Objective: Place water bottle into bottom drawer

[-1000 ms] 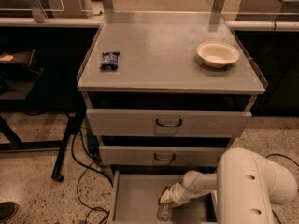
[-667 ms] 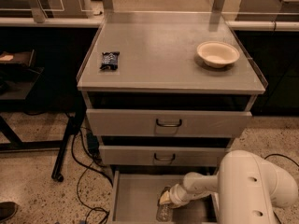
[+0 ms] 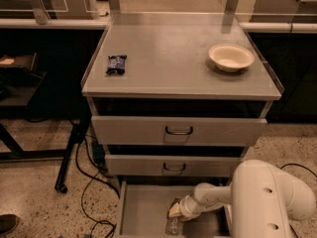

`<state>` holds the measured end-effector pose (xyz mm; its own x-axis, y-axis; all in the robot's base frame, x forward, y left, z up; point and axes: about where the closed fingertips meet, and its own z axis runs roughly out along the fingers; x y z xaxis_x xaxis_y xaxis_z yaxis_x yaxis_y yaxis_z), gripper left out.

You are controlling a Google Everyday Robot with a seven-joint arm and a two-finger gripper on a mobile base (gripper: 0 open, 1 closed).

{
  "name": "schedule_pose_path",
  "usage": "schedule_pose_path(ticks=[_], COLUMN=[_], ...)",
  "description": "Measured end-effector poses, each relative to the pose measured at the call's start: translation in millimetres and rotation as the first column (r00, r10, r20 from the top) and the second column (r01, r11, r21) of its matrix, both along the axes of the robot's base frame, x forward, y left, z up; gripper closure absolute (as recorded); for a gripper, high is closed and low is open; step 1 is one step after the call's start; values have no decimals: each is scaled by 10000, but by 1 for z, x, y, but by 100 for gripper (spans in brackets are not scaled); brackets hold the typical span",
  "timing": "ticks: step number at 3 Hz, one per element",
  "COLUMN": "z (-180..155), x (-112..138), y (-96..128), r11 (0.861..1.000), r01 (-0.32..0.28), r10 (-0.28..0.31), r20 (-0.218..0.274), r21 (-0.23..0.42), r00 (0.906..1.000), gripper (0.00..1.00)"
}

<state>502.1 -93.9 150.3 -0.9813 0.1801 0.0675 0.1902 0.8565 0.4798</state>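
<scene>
The bottom drawer is pulled open below the two upper drawers, its grey floor showing. The water bottle, small and clear, lies inside it near the front middle. My gripper reaches down into the drawer from the right, right over the bottle's upper end. The white arm fills the lower right and hides the drawer's right part.
On the cabinet top sit a small dark snack packet at the left and a white bowl at the right. The two upper drawers are shut. Cables and a black stand leg lie on the floor at the left.
</scene>
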Motion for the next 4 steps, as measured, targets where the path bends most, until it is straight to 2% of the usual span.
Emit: schedule_pose_path(ticks=[1, 2, 3, 4], z=[0, 0, 0, 0], x=[0, 0, 0, 0], y=[0, 0, 0, 0], r11=[10000, 10000, 10000, 10000], r01=[0, 0, -1, -1], r10=[0, 0, 1, 1], r20=[0, 0, -2, -2], r21=[0, 0, 1, 1], r00=[10000, 10000, 10000, 10000], gripper=[28, 5, 0, 0])
